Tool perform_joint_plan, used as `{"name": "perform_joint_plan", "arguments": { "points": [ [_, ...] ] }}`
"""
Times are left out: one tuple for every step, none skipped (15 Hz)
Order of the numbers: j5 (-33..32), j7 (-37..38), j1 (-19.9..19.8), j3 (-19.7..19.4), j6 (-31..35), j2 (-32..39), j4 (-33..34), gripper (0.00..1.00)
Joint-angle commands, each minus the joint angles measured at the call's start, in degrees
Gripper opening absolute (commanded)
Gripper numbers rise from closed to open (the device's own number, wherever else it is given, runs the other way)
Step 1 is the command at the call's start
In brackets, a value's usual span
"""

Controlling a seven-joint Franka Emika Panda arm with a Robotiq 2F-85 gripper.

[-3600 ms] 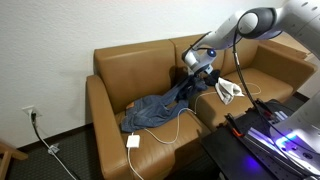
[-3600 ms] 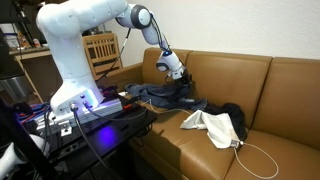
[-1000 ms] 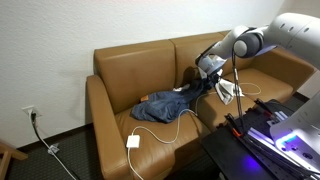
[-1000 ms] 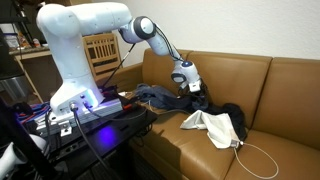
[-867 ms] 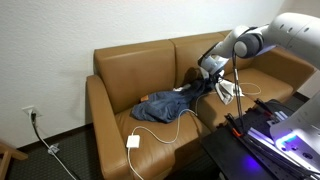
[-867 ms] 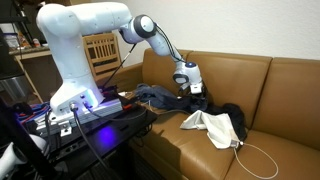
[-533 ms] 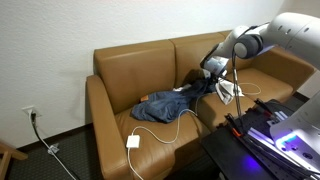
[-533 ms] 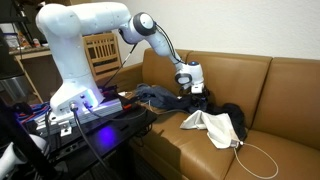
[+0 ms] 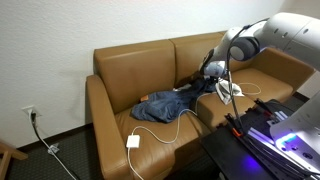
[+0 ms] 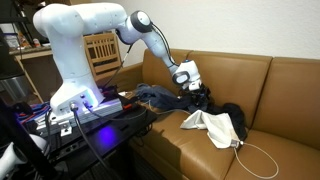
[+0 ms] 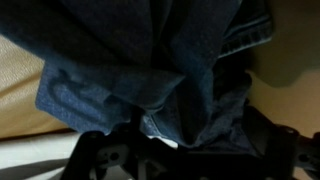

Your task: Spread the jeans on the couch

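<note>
The jeans (image 9: 165, 105) lie rumpled on the seat of the tan leather couch (image 9: 130, 70), one leg stretched toward the seam between cushions. In an exterior view the jeans (image 10: 160, 97) sit just behind the robot's table. My gripper (image 9: 210, 78) hangs low over the far end of the denim, also seen from the side (image 10: 192, 92). In the wrist view blue denim (image 11: 150, 70) fills the frame and my gripper (image 11: 185, 160) is open, its dark fingers wide apart with folds of the jeans lying between them.
A white cable with a square plug block (image 9: 133, 141) lies across the seat front. A white cloth (image 10: 212, 125) and a dark garment (image 10: 232, 115) sit on the neighbouring cushion beside another cable loop (image 10: 255, 158). The robot's table (image 10: 100, 118) stands against the couch front.
Since the earliest frames the jeans have been drawn out toward the cushion seam and the arm has moved along the couch. The wrist has also moved lower and the gripper has opened.
</note>
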Motion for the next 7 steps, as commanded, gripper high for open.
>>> {"name": "perform_joint_plan", "arguments": {
  "points": [
    [-4.82, 10.39, 9.34, -7.80, 4.64, -0.53, -9.90, 1.00],
    [-6.07, 13.00, 12.16, -10.29, 4.82, -0.38, -12.27, 1.00],
    [-7.25, 15.19, 14.98, -12.73, 4.82, -0.24, -14.67, 1.00],
    [-7.73, 16.66, 16.27, -13.44, 6.81, -0.17, -15.86, 1.00],
    [-8.04, 18.05, 17.48, -14.25, 7.92, -0.27, -16.98, 1.00],
    [-9.29, 16.87, 13.79, -11.76, 5.75, -0.74, -13.53, 1.00],
    [-9.21, 17.96, 15.42, -12.78, 6.54, -0.70, -14.82, 1.00]
  ]
}}
